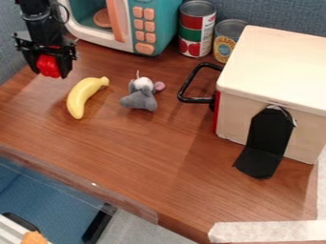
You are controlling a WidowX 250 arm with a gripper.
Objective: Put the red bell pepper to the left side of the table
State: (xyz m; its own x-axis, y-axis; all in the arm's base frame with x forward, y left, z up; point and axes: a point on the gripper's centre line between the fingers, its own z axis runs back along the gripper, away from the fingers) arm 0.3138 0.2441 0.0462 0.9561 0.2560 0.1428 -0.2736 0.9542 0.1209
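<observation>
Toward the far left of the brown wooden table [146, 157], my gripper [49, 72] hangs clenched around the red bell pepper [47, 66], though whether the pepper touches the wood I can't tell. Just nearer and to the right lies a yellow banana [81, 95], with a gray plush mouse [140, 99] to its right. Along the far side stand a teal toy microwave [167, 19] and two food cans [196, 28], left of a cream box [274, 62] with a black handle [189, 82].
</observation>
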